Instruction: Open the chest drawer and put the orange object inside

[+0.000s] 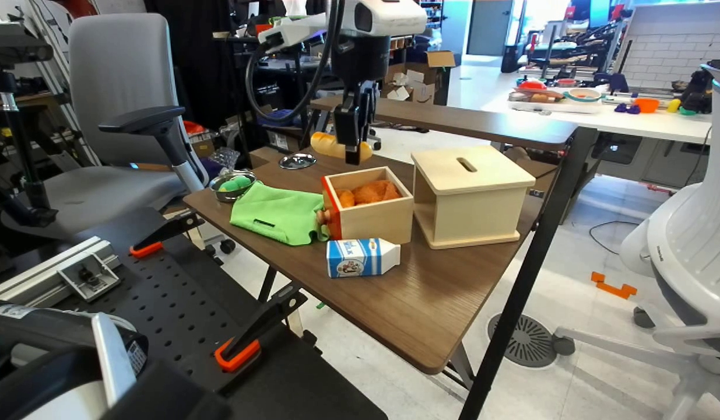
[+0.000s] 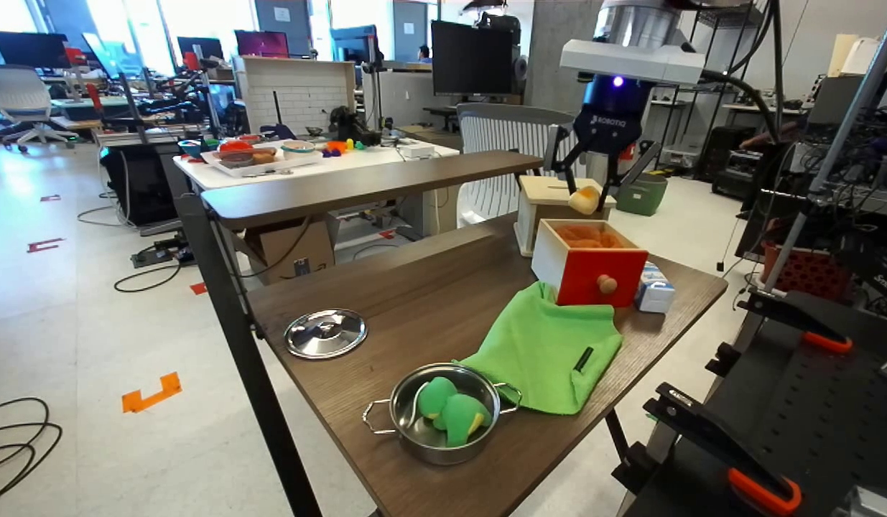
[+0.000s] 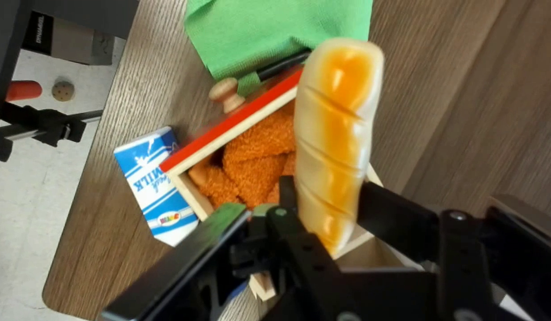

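The chest drawer stands open at the top in front of the pale wooden box (image 1: 475, 213); its red front (image 2: 601, 276) has a wooden knob. Inside the drawer lie a fuzzy orange cloth (image 3: 257, 156) and a smooth orange piece (image 1: 345, 199), partly hidden, its full shape unclear. My gripper (image 1: 354, 146) is shut on an elongated orange-and-cream, bread-like piece (image 3: 337, 125) and holds it above the drawer. That piece is apart from the drawer's rim in both exterior views, and also shows between the fingers in an exterior view (image 2: 584, 201).
A blue-and-white milk carton (image 1: 360, 257) lies beside the drawer. A green cloth (image 2: 551, 352) lies at the red front. A steel pot (image 2: 443, 452) with green pieces and a metal lid (image 2: 326, 334) are further off. A raised shelf (image 1: 453, 119) runs along one side.
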Controlling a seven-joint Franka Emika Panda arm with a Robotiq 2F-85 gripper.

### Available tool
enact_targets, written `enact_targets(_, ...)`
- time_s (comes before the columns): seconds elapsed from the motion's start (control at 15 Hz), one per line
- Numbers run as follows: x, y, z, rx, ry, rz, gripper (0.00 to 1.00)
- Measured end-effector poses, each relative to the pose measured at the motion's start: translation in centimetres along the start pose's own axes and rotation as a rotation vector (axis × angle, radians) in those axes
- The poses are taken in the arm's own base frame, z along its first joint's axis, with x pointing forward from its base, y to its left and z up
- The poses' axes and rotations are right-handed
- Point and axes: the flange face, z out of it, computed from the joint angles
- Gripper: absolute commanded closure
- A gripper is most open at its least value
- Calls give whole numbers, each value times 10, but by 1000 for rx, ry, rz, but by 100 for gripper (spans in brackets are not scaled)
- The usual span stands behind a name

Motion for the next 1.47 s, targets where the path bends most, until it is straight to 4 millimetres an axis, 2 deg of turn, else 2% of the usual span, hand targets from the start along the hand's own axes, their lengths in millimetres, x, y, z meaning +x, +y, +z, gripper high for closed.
enact_targets(0.2,-5,0,10,-17,-10,-7,86)
enact_targets(0.8,5,-1,34,-36,-2,-20,86)
enact_targets(1.33,26,-6,50,-46,22,-4,85)
enact_targets(1.4,30,-6,52,-48,25,-3,36)
enact_targets(1.47,32,-5,54,-53,28,-5,34)
